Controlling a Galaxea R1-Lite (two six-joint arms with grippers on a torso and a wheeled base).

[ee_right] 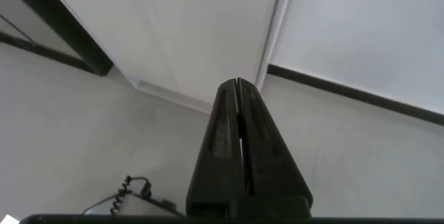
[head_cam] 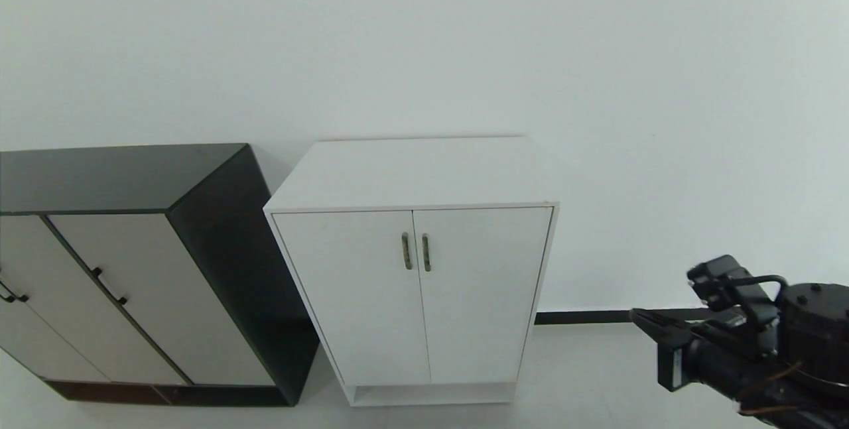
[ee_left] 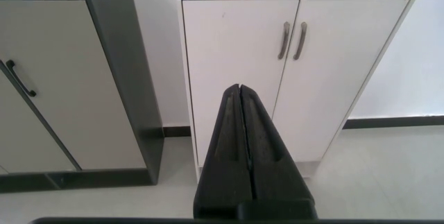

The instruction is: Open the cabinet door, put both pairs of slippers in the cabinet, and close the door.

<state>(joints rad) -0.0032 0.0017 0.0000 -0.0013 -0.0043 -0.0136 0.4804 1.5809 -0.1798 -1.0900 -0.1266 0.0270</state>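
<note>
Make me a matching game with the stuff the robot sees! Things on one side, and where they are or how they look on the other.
Things:
1 white cabinet
2 black cabinet
3 left hand
4 wall strip

Looks:
a fingers pressed together
b farthest left, pale front
c right of the black one
d thin dark line where wall meets floor

Pairs: 1-c, 2-b, 3-a, 4-d

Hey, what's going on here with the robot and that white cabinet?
Nothing is being handled now. The white cabinet stands against the wall with both doors shut, its handles side by side at the middle. The left gripper and right gripper are both shut and empty, short of the cabinet. A dark cabinet stands beside it.
</note>
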